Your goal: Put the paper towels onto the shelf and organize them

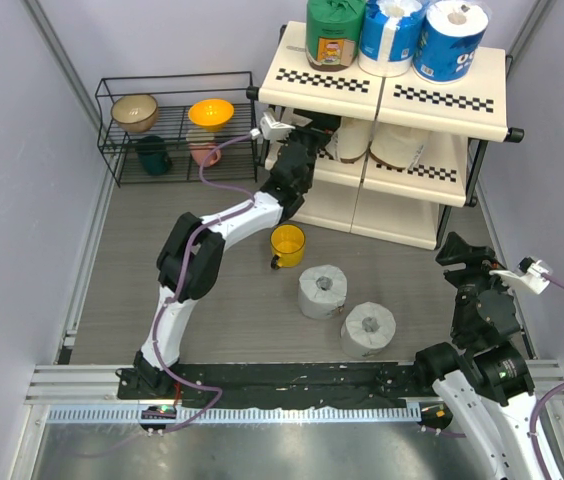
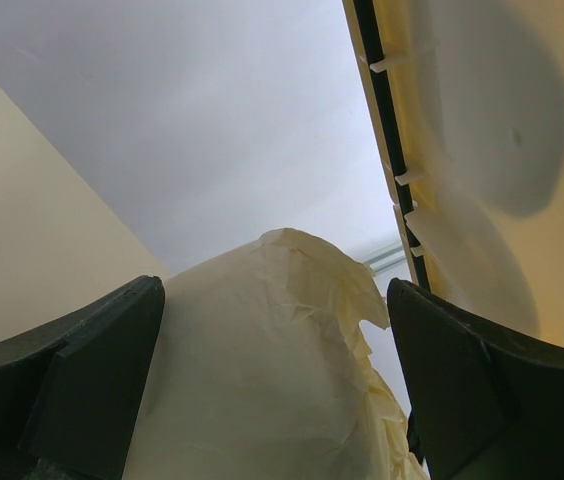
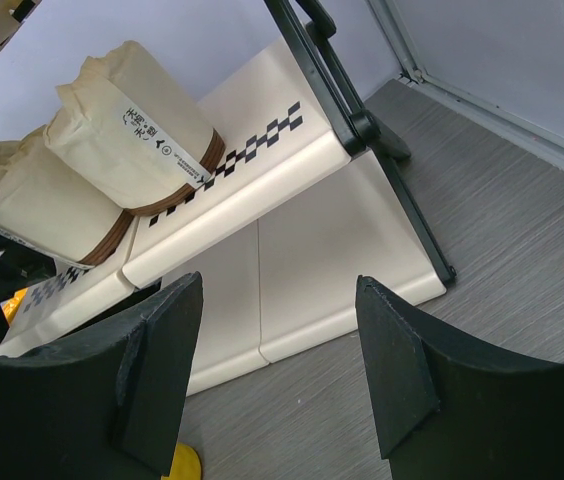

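The shelf stands at the back right. Its top tier carries a green roll and two blue-and-white rolls. Two cream paper towels lie on the middle tier. My left gripper reaches into that tier, and its fingers sit open on either side of the left cream roll. Two grey-white rolls stand on the floor. My right gripper hangs open and empty near the shelf's right foot.
A yellow cup sits on the floor just in front of the shelf, beside the grey-white rolls. A low black wire rack at the back left holds bowls and cups. Walls close in on both sides.
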